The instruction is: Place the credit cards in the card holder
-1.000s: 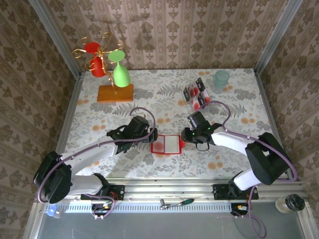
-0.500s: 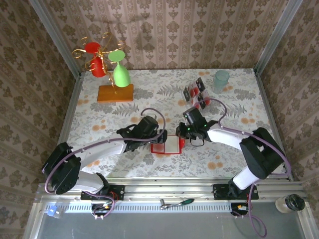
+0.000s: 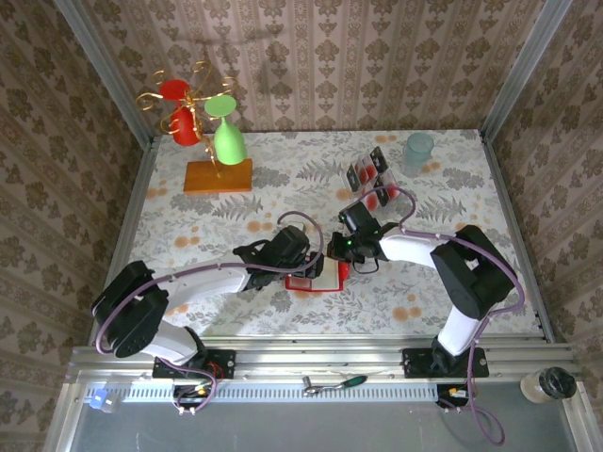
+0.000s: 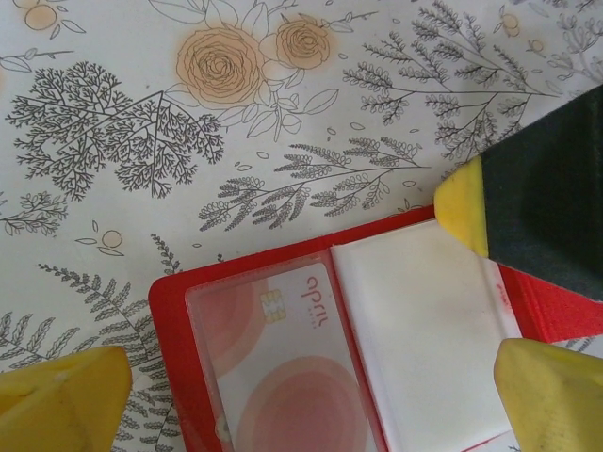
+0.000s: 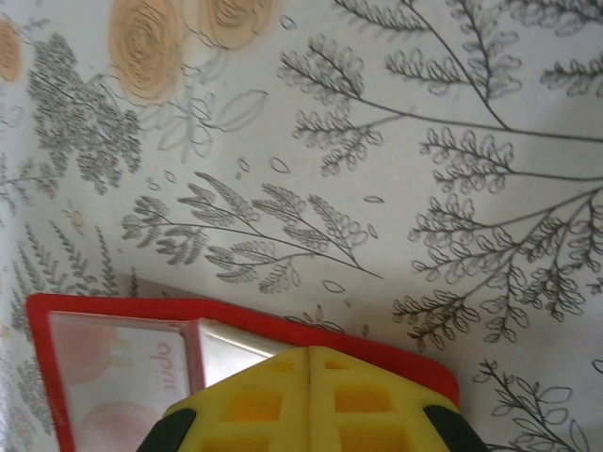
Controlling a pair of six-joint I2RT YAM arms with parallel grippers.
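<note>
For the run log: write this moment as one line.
left gripper open above card holder | right gripper shut at holder's edge | credit card in clear pocket

A papered booth around our flowered table

We see brown-and-cream damask wallpaper (image 3: 377, 56) on the back and side walls, with slanted metal posts (image 3: 104, 73) at the corners. The table (image 3: 179, 212) wears a pale cloth printed with grey ferns and orange roses. A ribbed aluminium rail (image 3: 311, 361) runs along its near edge. Soft shadows fall on the back wall.
</note>
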